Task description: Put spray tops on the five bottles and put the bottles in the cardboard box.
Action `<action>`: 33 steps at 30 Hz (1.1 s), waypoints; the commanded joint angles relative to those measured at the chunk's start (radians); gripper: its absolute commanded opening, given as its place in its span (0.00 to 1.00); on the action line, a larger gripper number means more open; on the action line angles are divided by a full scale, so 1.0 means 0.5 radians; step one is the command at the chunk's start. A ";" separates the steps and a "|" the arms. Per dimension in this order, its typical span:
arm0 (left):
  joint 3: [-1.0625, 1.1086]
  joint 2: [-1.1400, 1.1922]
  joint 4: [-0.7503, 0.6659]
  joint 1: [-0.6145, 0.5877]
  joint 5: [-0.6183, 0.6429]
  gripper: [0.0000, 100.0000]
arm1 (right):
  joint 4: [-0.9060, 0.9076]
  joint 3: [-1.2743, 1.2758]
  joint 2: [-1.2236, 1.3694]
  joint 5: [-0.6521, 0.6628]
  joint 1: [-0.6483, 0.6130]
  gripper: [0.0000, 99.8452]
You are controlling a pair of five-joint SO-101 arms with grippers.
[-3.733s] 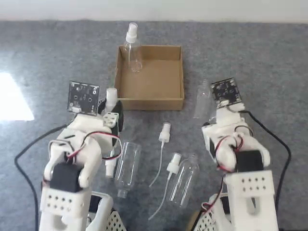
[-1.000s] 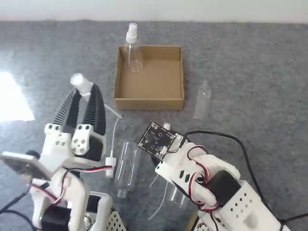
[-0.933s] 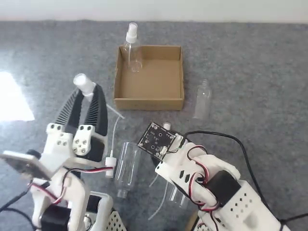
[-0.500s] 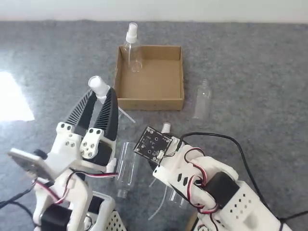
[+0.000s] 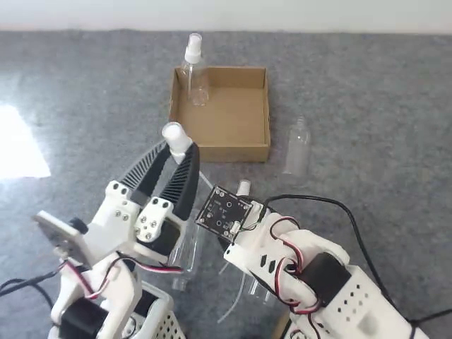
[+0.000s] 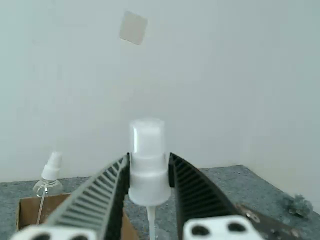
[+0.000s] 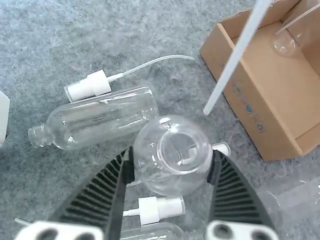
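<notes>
While the left gripper [image 6: 148,165] hung raised above the grey speckled tabletop [image 5: 367,85], its black ribbed fingers [image 6: 100,189] were closed tight on a white plastic spray top [image 6: 147,150]. The top was held cap upward, with its thin white dip tube [image 7: 235,55] hanging below. From the high view, this claw sat just in front of the near wall of the open brown cardboard box [image 5: 220,152].

The right gripper [image 7: 172,157], lower and nearer the arms' bases, had its jaws partly spread and clamped against the sides of a clear round plastic bottle [image 7: 172,150], which its wrist camera saw end-on. In that view the tube's free end appeared near this bottle; whether it was directly over it cannot be told.

A second clear bottle [image 7: 95,120] lay on its side on the tabletop, uncapped, with a loose white spray top [image 7: 90,85] and its curved tube just beside it. Another loose spray top [image 7: 155,209] lay close to the right claw.

A capped clear bottle [image 5: 192,67] stood inside the box at its far left corner. An uncapped clear bottle [image 5: 298,145] lay on its side on the tabletop just off the box's right wall.
</notes>
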 commanded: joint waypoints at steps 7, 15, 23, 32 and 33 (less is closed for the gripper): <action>-0.008 -0.012 0.061 0.098 -0.031 0.01 | -0.051 -0.043 -0.051 0.028 -0.020 0.13; -0.005 -0.012 0.184 0.098 -0.031 0.01 | -0.038 -0.043 -0.051 0.028 -0.020 0.13; -0.002 -0.012 0.221 0.098 -0.031 0.01 | -0.035 -0.043 -0.051 0.028 -0.023 0.13; -0.060 -0.199 0.209 -0.025 -0.018 0.01 | -0.038 -0.043 -0.069 0.028 -0.023 0.13; -0.069 -0.239 0.218 -0.049 -0.018 0.01 | -0.044 -0.043 -0.069 0.028 -0.023 0.13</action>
